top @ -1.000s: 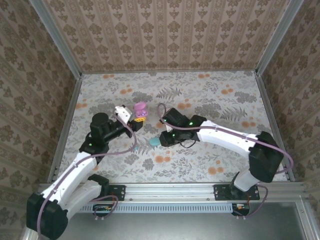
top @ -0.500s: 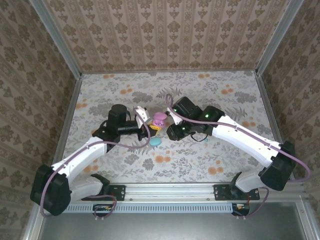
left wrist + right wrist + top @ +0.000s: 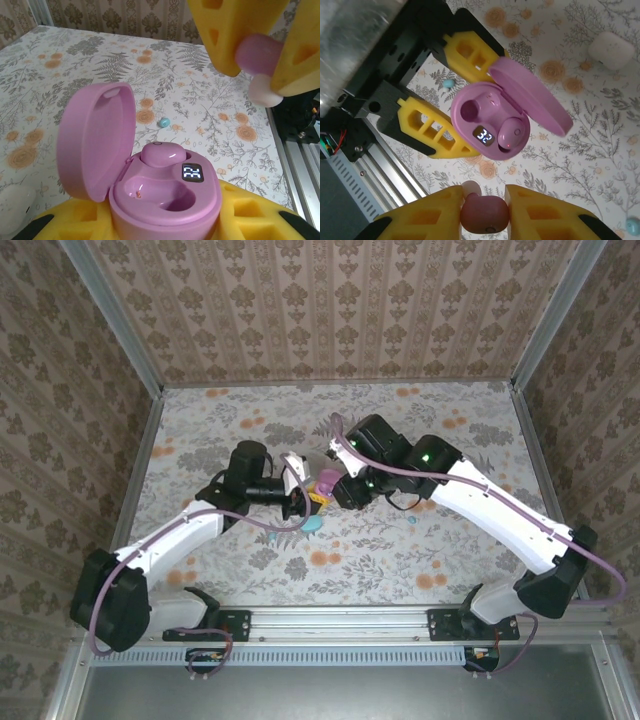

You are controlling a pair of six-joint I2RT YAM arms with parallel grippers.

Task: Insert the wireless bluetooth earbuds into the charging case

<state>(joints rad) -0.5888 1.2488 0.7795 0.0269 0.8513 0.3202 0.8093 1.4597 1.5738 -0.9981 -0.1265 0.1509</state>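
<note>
The right pincer (image 3: 482, 201) pinched a pink earbud (image 3: 485, 215); the left pincer (image 3: 451, 94) clamped the open charging case (image 3: 492, 145); its empty socket (image 3: 472, 111) lay at the earbud's twelve o'clock, right wrist view.

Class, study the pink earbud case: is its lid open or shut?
Open. The glossy pink plastic charging case has its lid hinged back, baring two sockets: one holds a pink earbud, the other is empty.

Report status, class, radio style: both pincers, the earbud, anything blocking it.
Left pincer shut on open pink case. Right pincer shut on pink earbud, not yet in case. Second earbud seated, other socket free, lid swung back.
</note>
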